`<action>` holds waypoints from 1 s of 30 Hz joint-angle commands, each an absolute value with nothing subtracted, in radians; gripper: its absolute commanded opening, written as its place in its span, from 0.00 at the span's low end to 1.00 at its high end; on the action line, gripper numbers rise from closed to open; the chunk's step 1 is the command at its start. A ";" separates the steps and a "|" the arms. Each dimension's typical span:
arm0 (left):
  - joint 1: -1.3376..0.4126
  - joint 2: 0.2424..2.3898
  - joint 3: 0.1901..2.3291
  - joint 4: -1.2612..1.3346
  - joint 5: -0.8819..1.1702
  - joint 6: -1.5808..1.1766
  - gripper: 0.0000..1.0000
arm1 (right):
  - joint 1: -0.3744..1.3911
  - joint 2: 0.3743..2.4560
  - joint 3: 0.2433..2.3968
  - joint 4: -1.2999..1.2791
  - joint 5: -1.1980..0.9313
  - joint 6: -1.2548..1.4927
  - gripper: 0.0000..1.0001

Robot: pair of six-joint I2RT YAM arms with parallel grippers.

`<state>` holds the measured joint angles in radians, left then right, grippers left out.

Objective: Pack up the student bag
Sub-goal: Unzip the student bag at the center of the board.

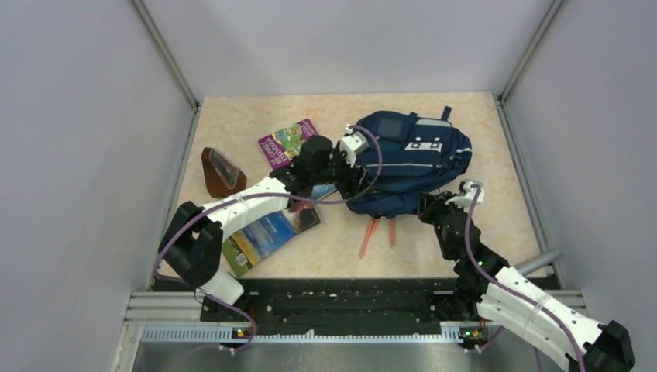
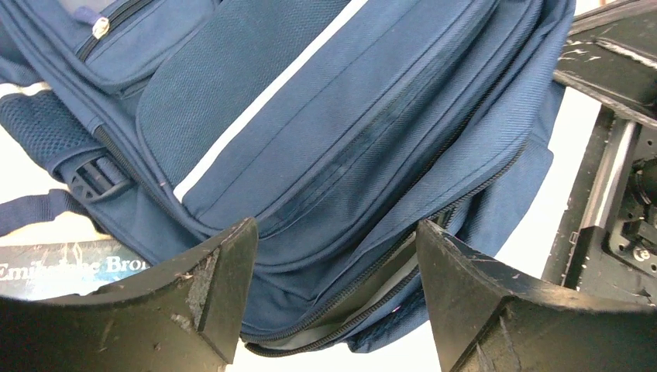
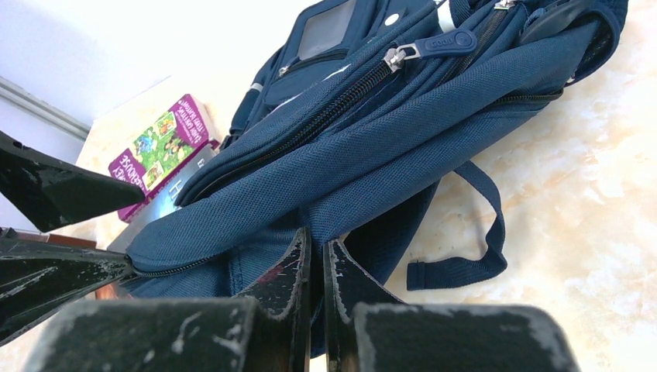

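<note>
The student bag [image 1: 411,159] looks soft and floppy; my left claw [image 2: 333,232], spread over its zip seam, should pinch there, my right claw [image 3: 316,248] pressed together at its edge.

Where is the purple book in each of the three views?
Top external: the purple book lies at upper centre-left, to the left of the student bag.
Left wrist: not in it; the student bag fills most of the picture.
Right wrist: the purple book is at middle left, beyond the student bag.
Shared landmark: the student bag, seen in all three views.
</note>
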<state>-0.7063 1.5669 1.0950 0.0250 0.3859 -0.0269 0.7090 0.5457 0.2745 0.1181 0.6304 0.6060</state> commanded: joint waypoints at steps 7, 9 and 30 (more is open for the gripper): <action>-0.722 1.600 1.128 0.102 0.436 -0.014 0.79 | 0.701 0.544 0.313 0.210 0.617 0.607 0.00; -0.723 1.614 1.140 0.094 0.434 -0.012 0.78 | 0.701 0.546 0.313 0.210 0.614 0.607 0.00; -0.761 1.590 1.229 0.273 0.269 -0.031 0.00 | 0.701 0.581 0.282 0.172 0.566 0.654 0.00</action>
